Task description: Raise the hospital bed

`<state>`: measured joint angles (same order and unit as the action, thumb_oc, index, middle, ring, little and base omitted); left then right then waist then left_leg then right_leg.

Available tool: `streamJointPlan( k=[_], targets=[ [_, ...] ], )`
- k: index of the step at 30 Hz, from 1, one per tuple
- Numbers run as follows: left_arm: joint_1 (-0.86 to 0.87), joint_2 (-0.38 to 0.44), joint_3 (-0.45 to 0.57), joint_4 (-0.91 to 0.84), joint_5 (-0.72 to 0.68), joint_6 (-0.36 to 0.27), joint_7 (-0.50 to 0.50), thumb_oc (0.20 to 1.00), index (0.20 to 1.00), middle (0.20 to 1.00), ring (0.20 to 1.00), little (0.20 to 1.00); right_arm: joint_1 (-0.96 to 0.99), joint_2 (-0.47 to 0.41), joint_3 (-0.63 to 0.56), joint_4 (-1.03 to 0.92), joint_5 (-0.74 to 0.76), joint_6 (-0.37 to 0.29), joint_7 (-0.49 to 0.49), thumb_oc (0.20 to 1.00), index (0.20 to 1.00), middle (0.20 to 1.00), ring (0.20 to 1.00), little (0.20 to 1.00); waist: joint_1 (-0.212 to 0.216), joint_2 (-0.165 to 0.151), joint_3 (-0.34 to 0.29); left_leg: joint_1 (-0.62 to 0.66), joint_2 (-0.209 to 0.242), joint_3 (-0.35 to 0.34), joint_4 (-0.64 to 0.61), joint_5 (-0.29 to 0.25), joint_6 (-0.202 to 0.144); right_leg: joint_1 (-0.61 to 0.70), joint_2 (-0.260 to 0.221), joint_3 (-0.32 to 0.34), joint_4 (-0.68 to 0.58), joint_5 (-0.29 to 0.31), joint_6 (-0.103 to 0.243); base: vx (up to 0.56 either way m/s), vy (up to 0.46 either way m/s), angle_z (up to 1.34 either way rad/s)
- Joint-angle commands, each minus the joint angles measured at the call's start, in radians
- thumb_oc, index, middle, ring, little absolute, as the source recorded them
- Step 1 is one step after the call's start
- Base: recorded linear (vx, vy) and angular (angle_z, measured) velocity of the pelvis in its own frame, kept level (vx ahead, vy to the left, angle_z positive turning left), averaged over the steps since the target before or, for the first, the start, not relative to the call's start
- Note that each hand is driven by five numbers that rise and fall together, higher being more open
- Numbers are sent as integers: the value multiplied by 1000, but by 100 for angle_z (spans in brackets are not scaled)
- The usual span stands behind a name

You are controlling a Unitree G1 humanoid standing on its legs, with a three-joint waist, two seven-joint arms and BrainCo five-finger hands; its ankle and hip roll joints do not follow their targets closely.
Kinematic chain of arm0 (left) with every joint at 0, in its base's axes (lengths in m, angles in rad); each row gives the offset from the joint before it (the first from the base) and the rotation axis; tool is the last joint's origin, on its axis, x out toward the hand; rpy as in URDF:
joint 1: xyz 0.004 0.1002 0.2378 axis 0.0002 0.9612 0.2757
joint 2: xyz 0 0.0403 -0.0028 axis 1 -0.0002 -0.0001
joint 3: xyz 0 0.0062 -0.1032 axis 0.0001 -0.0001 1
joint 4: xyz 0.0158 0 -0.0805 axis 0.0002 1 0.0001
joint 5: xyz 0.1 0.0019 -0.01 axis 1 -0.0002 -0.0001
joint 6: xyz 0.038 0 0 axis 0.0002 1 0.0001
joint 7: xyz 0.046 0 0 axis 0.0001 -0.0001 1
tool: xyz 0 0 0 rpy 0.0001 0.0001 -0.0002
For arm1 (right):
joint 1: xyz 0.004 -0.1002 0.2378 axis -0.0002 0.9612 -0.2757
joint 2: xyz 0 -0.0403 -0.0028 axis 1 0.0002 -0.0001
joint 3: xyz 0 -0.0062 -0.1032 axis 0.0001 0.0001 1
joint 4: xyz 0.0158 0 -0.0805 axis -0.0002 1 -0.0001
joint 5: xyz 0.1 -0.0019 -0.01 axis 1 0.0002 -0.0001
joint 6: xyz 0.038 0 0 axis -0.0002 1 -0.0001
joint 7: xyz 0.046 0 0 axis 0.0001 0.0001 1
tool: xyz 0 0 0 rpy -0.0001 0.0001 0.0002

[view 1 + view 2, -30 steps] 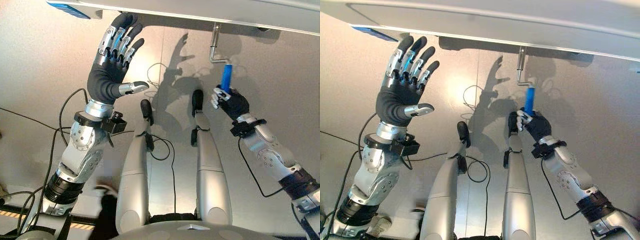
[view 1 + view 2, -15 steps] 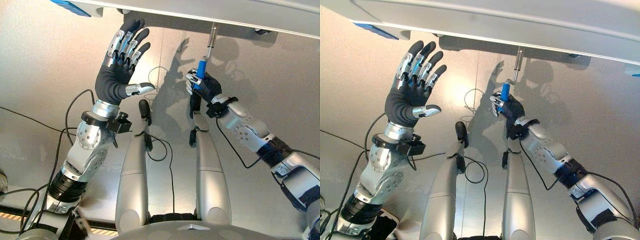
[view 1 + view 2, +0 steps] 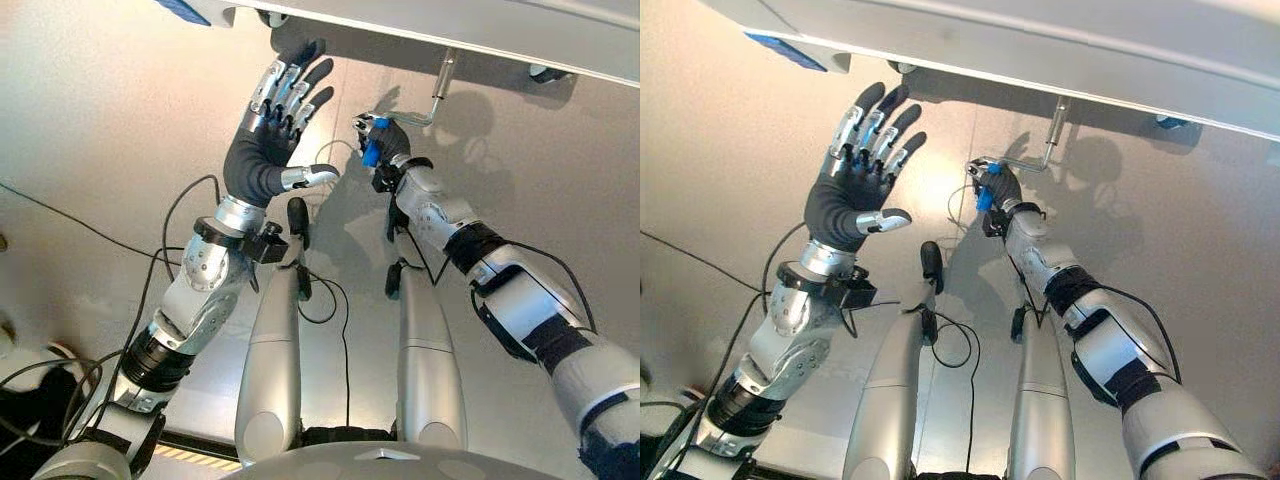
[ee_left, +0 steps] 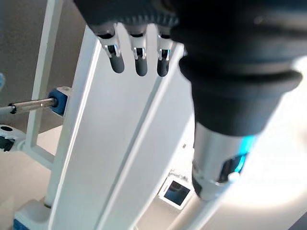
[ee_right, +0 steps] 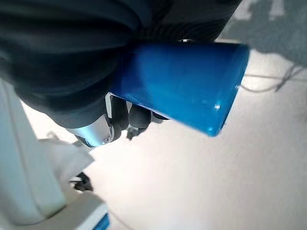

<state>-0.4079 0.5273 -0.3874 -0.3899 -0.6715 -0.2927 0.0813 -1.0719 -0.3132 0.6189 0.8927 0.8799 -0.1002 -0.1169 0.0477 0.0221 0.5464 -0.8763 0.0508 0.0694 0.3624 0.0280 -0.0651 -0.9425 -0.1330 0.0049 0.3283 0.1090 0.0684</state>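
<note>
right hand [image 3: 385, 143]: fingers are curled tight around the blue crank handle [image 3: 370, 153], grasping it; in the right wrist view the blue grip [image 5: 184, 93] comes out of the closed dark palm.
crank handle: it is below the edge of the hospital bed [image 3: 520, 30], out in front of the robot, just beside the left hand's thumb side but apart from it.
crank rod [image 3: 437, 95]: a thin metal rod, bent; it goes from the handle up to the underside of the bed frame.
left hand [image 3: 268, 150]: released, fingers straight and a little spread, thumb out to the side; it holds nothing and is raised in front of the bed edge, to the left of the right hand.
left wrist view: the dark fingertips [image 4: 139, 64] stand before the white rails of the bed frame [image 4: 110, 143]; i cannot tell if they touch it.
floor [image 3: 90, 130]: light grey, under the bed and the arms.
blue label [image 3: 785, 52]: on the bed's edge, above the left hand.
</note>
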Motion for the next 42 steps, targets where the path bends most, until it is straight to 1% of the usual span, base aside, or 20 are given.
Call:
streamJointPlan(
  k=[1, 3, 4, 7, 8, 14, 19, 20, 22, 23, 25, 27, 28, 30, 34, 35, 38, 40, 42],
  targets=[
    [-3, -2, -8, -107, 5, -46, 2, 1000, 1000, 1000, 1000, 1000, -111, 90, -30, 41, -71, -19, 9, 200, 200, 200, 200, 200, 11, 59, -26, 8, -65, -36, -13, -41, 39, 53, -17, -52, 30, -104, 52, 0, 0, 0],
    [-7, -6, -10, -105, 5, -48, 4, 1000, 1000, 1000, 1000, 1000, -112, 95, -37, 70, -77, -16, 13, 200, 200, 200, 200, 200, 12, 63, -26, 6, -65, -36, -12, -42, 39, 51, -18, -51, 29, -105, 52, 0, 0, 0],
    [-17, -12, -11, -101, 9, -51, 11, 1000, 1000, 1000, 1000, 1000, -107, 99, -47, 141, -110, -8, 10, 200, 200, 200, 200, 200, 12, 71, -26, 1, -66, -35, -11, -41, 39, 48, -19, -50, 31, -106, 52, 0, 0, 0],
    [-25, -22, -15, -96, 9, -50, 13, 1000, 1000, 1000, 1000, 1000, -95, 105, -58, 190, -126, -2, 12, 200, 200, 200, 200, 200, 11, 76, -26, 0, -66, -34, -13, -39, 38, 46, -19, -48, 31, -106, 51, -6, 3, 1],
    [-32, -27, -17, -91, 10, -53, 14, 1000, 1000, 1000, 1000, 1000, -85, 103, -70, 238, -158, 1, 7, 200, 200, 200, 200, 200, 10, 83, -26, 1, -66, -31, -15, -39, 37, 44, -20, -47, 31, -106, 52, -15, 12, 4],
    [-49, -31, -29, -86, 17, -55, 14, 1000, 1000, 1000, 1000, 1000, -41, 79, -125, 312, -196, 4, -15, 200, 200, 200, 200, 200, 5, 101, -26, -3, -69, -26, -16, -37, 34, 37, -23, -44, 29, -105, 53, -3, 2, 1],
    [-60, -32, -35, -81, 16, -54, 1, 1000, 1000, 1000, 1000, 1000, -3, 18, -169, 368, -260, 19, -26, 200, 200, 200, 200, 200, 4, 115, -26, -5, -68, -23, -18, -34, 31, 31, -21, -38, 29, -105, 54, -3, -9, 1],
    [-62, -36, -44, -77, 19, -52, -9, 1000, 1000, 1000, 1000, 1000, 17, -15, -188, 387, -279, 24, -29, 200, 200, 200, 200, 200, 4, 120, -26, -6, -68, -23, -18, -32, 30, 30, -22, -37, 30, -107, 55, 0, 0, 0],
    [-62, -37, -45, -76, 19, -52, -9, 1000, 1000, 1000, 1000, 1000, 18, -16, -189, 387, -279, 24, -29, 200, 200, 200, 200, 200, 5, 120, -26, -6, -68, -23, -18, -32, 30, 31, -22, -38, 30, -107, 55, 0, 0, 0],
    [-67, -34, -52, -76, 24, -51, -15, 1000, 1000, 1000, 1000, 1000, 41, -54, -213, 403, -287, 26, -30, 200, 200, 200, 200, 200, 2, 126, -26, -7, -68, -23, -16, -32, 29, 28, -25, -38, 37, -109, 55, -4, -21, 4],
    [-70, -30, -52, -71, 28, -49, -17, 1000, 1000, 1000, 1000, 1000, 70, -104, -243, 421, -286, 28, -37, 200, 200, 200, 200, 200, 1, 133, -26, -5, -70, -22, -18, -32, 28, 25, -25, -36, 43, -113, 56, -4, -15, 9],
    [-69, -30, -52, -68, 24, -49, -24, 1000, 1000, 1000, 1000, 1000, 88, -136, -263, 431, -284, 29, -37, 200, 200, 200, 200, 200, -1, 138, -26, -6, -70, -20, -17, -33, 28, 23, -27, -36, 46, -115, 56, -1, -8, 10],
    [-65, -29, -50, -69, 19, -50, -28, 1000, 1000, 1000, 1000, 1000, 115, -174, -292, 437, -268, 23, -43, 200, 200, 200, 200, 200, -4, 141, -26, -3, -70, -18, -20, -33, 27, 21, -26, -34, 48, -118, 56, 1, -13, 8],
    [-65, -30, -50, -69, 17, -49, -30, 1000, 1000, 1000, 1000, 1000, 129, -185, -305, 438, -264, 21, -42, 200, 200, 200, 200, 200, -6, 144, -26, -2, -69, -17, -21, -33, 27, 20, -26, -31, 49, -119, 56, 2, -13, 8],
    [-63, -18, -41, -76, 16, -47, -37, 1000, 1000, 1000, 1000, 1000, 175, -238, -352, 456, -256, 20, -49, 200, 200, 200, 200, 200, -17, 145, -26, 1, -69, -13, -21, -36, 26, 17, -25, -27, 54, -123, 54, -1, -15, 3],
    [-63, -11, -40, -76, 13, -46, -41, 1000, 1000, 1000, 1000, 1000, 190, -266, -367, 466, -259, 22, -51, 200, 200, 200, 200, 200, -23, 148, -26, 0, -68, -11, -21, -35, 25, 13, -24, -23, 59, -125, 54, 0, 0, 0],
    [-62, -10, -38, -77, 8, -47, -46, 1000, 1000, 1000, 1000, 1000, 203, -285, -382, 465, -254, 17, -55, 200, 200, 200, 200, 200, -25, 150, -26, 0, -66, -9, -24, -34, 25, 10, -24, -21, 58, -126, 53, -3, -21, -3],
    [-60, -5, -34, -78, 5, -49, -43, 1000, 1000, 1000, 1000, 1000, 216, -314, -415, 464, -237, 6, -77, 200, 200, 200, 200, 200, -30, 154, -26, -3, -64, -3, -24, -34, 24, -1, -21, -15, 64, -129, 52, -4, -20, -2],
    [-60, -5, -35, -78, 5, -49, -43, 1000, 1000, 1000, 1000, 1000, 216, -314, -415, 464, -237, 6, -78, 200, 200, 200, 200, 200, -30, 153, -26, -3, -64, -3, -24, -34, 24, -1, -21, -14, 64, -129, 52, 0, 0, 0]
  ],
)
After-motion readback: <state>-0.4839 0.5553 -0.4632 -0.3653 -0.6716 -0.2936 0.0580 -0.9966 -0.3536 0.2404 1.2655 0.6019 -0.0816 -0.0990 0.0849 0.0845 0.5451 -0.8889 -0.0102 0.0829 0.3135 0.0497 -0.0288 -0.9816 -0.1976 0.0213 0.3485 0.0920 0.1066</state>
